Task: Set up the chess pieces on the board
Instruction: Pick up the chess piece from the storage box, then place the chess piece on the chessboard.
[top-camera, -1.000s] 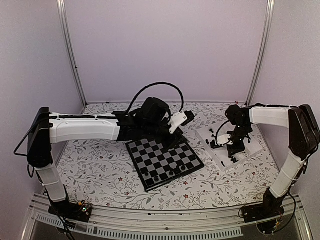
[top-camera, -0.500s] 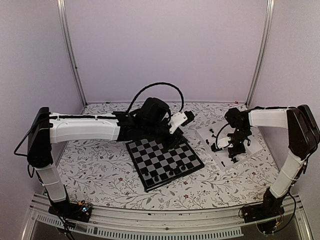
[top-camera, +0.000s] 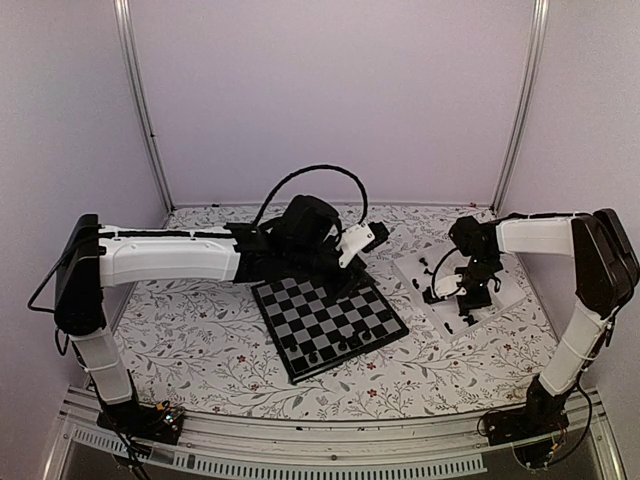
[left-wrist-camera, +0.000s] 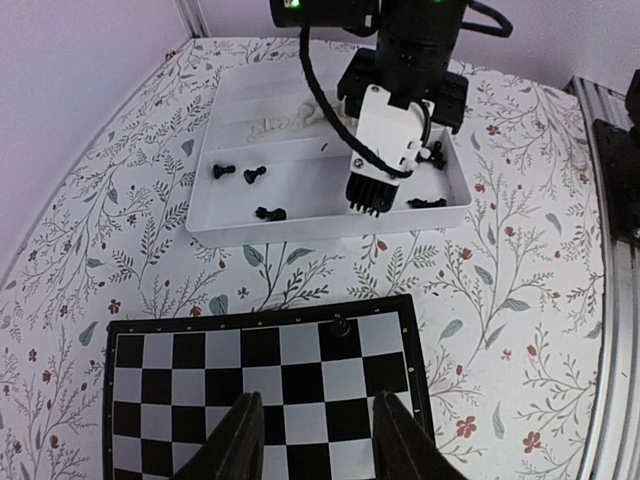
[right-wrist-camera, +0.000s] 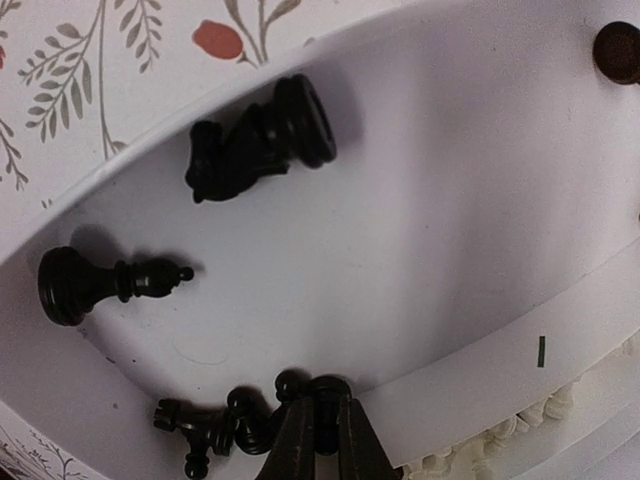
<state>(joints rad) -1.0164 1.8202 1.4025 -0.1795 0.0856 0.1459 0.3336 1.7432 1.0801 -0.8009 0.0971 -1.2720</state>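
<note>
The board (top-camera: 330, 318) lies mid-table with a few black chess pieces (top-camera: 342, 347) along its near edge. In the left wrist view one black piece (left-wrist-camera: 341, 326) stands on the board's (left-wrist-camera: 200, 370) far row. My left gripper (left-wrist-camera: 318, 440) hovers open and empty over that end; in the top view it (top-camera: 350, 278) is mostly hidden by the wrist. My right gripper (right-wrist-camera: 320, 425) is down in the white tray (right-wrist-camera: 450, 200), shut on a black piece (right-wrist-camera: 322, 392). It also shows in the top view (top-camera: 465, 300).
A black knight (right-wrist-camera: 255, 145) and another black piece (right-wrist-camera: 100, 283) lie loose in the tray, with a small cluster (right-wrist-camera: 215, 425) beside my right fingers. Cream pieces (left-wrist-camera: 285, 122) are heaped in the tray's far compartment. The tray (top-camera: 505, 290) sits right of the board.
My right gripper has shifted slightly within the tray. The left arm has not moved.
</note>
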